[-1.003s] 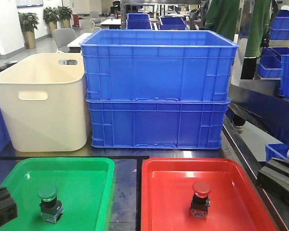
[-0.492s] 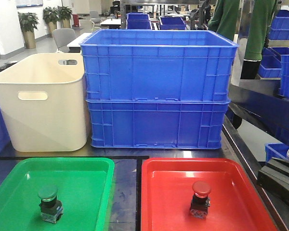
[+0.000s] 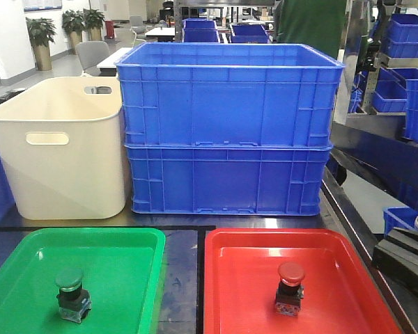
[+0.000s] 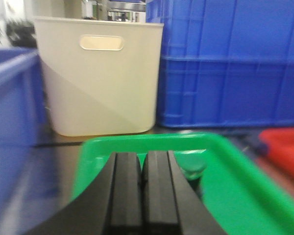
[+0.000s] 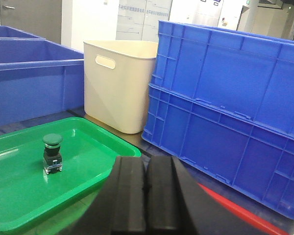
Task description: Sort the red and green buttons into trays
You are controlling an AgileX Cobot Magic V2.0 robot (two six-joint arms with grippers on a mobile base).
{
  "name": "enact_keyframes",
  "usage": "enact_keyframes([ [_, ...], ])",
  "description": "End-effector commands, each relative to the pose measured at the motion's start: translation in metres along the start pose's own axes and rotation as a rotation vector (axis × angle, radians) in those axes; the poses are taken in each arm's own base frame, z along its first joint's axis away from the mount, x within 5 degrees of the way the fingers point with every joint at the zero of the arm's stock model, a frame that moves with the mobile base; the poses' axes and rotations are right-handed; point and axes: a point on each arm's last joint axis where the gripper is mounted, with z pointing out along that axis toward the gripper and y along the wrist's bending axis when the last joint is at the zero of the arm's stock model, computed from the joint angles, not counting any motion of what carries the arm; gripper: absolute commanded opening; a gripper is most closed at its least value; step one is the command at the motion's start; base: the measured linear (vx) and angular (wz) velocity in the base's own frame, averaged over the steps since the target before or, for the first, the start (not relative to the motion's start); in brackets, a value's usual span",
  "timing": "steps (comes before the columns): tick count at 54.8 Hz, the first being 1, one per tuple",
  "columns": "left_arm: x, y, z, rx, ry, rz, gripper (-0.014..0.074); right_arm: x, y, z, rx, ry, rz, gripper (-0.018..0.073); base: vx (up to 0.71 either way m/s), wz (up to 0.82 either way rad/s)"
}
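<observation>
We note the green button (image 3: pixel 71 294) standing upright in the green tray (image 3: pixel 125 243), the red button (image 3: pixel 290 288) upright in the red tray (image 3: pixel 251 243). Left claw (image 4: pixel 142 171) and right claw (image 5: pixel 146 183) both closed, empty.

Green button (image 3: pixel 71 295): round green cap, black-and-metal body, upright, at 6 o'clock within the green tray (image 3: pixel 118 240).
Red button (image 3: pixel 290 288): red mushroom cap, upright, centre to 6 o'clock of the red tray (image 3: pixel 237 243).
Trays: glossy, shallow, side by side; green at 9 o'clock of red.
</observation>
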Motion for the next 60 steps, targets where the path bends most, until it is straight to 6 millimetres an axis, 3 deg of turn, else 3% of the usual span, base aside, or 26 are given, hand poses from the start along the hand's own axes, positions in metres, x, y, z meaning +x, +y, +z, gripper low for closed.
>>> enact_keyframes([
  [1,0.002,-0.001,-0.016,-0.010,-0.110,0.201,-0.0006,-0.011,-0.004,-0.002,0.038,-0.035,-0.008,-0.0008,0.00,0.00],
  [8,0.037,0.000,-0.038,-0.021,-0.140,0.252,-0.0006,-0.011,-0.004,-0.002,0.038,-0.035,-0.008,-0.0008,0.00,0.00],
  [13,0.044,0.001,-0.048,-0.032,-0.081,0.213,-0.0006,-0.011,-0.004,-0.002,0.038,-0.035,-0.008,-0.0008,0.00,0.00],
  [20,0.047,0.001,-0.058,-0.039,-0.103,0.164,-0.0006,-0.011,-0.004,-0.002,0.038,-0.035,-0.008,-0.0008,0.00,0.00],
  [60,0.050,0.002,-0.057,-0.039,-0.067,0.142,-0.0006,-0.011,-0.003,-0.003,0.037,-0.037,-0.009,-0.0008,0.00,0.00],
])
